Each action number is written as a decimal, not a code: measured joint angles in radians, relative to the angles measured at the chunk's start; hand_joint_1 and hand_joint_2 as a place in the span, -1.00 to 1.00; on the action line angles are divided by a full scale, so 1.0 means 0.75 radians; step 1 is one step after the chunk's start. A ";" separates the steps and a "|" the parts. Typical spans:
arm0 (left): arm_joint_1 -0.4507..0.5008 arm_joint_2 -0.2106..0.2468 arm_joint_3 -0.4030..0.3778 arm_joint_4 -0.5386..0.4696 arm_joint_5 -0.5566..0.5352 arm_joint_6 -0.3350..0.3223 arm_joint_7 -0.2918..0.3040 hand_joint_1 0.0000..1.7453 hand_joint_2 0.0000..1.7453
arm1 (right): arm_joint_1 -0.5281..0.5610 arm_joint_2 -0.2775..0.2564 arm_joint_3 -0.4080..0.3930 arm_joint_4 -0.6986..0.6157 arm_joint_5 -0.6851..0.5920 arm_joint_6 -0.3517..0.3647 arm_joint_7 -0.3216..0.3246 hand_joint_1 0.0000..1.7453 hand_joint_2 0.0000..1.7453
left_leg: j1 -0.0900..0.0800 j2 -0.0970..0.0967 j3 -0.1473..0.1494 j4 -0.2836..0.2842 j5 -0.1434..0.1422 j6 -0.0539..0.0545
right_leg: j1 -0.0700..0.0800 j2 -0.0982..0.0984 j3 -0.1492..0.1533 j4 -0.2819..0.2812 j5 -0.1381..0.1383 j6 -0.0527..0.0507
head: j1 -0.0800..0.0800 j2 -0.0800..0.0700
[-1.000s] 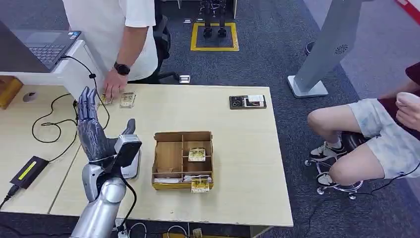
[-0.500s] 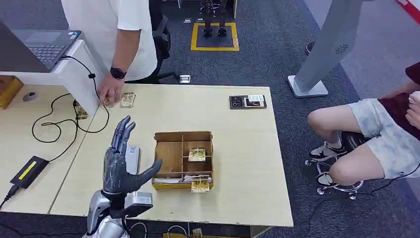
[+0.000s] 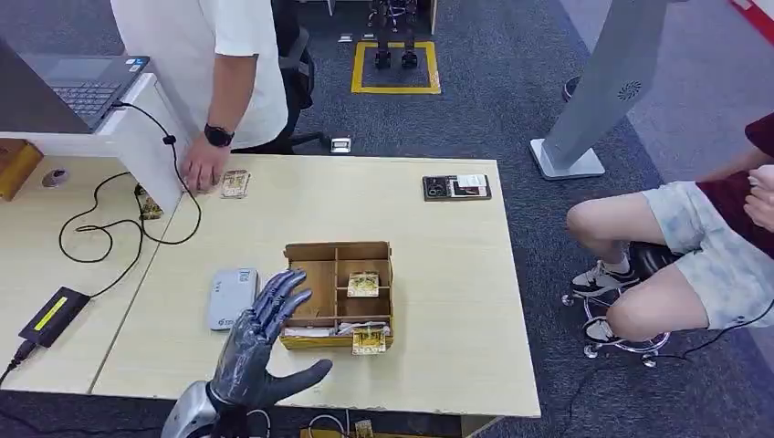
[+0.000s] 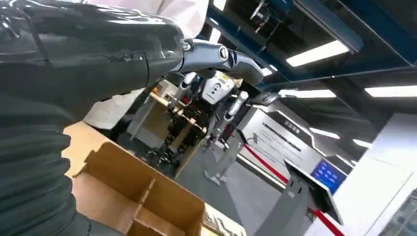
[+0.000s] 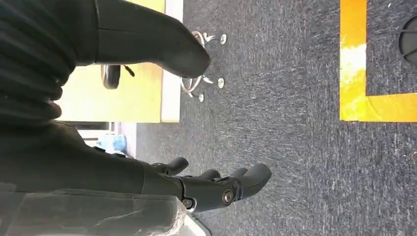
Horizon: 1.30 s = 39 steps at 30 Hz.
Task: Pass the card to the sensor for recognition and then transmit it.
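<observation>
A: Near the bottom edge our left hand [image 3: 260,351] hovers empty, fingers spread, beside the cardboard box [image 3: 338,294]. Our right hand [image 5: 147,147] hangs over carpet, open, empty.

B: Farther up-left, a card [image 3: 235,183] lies on the counter [image 3: 438,274] by a person's hand [image 3: 203,172]; the grey sensor [image 3: 232,297] sits left of the box.

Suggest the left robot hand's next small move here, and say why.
Probably forward and down into the cardboard box toward the card in its compartment. The left robot hand hovers open and empty at the box's near-left corner, with the grey sensor lying beside the box.
</observation>
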 joint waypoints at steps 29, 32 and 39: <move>-0.262 -0.029 -0.358 0.248 -0.395 -0.144 0.322 -1.00 1.00 | -0.021 -0.024 0.003 0.051 0.079 -0.024 0.012 -1.00 1.00 | 0.000 0.000 0.000 0.000 0.000 0.000 | 0.000 0.000 0.000 0.000 0.001 0.000 | 0.001 0.000; -0.295 -0.061 -0.365 0.282 -0.404 -0.163 0.349 -1.00 1.00 | -0.024 -0.030 0.007 0.062 0.091 -0.026 0.012 -1.00 1.00 | 0.000 0.000 0.001 0.000 0.000 0.000 | 0.000 0.000 0.000 0.000 0.001 0.000 | 0.000 0.000; -0.340 -0.127 -0.381 0.355 -0.440 -0.172 0.444 -1.00 1.00 | -0.026 -0.041 0.012 0.081 0.091 -0.030 0.019 -1.00 1.00 | 0.000 0.000 0.000 0.000 0.000 0.000 | 0.000 0.000 0.000 0.000 0.001 0.000 | 0.001 0.000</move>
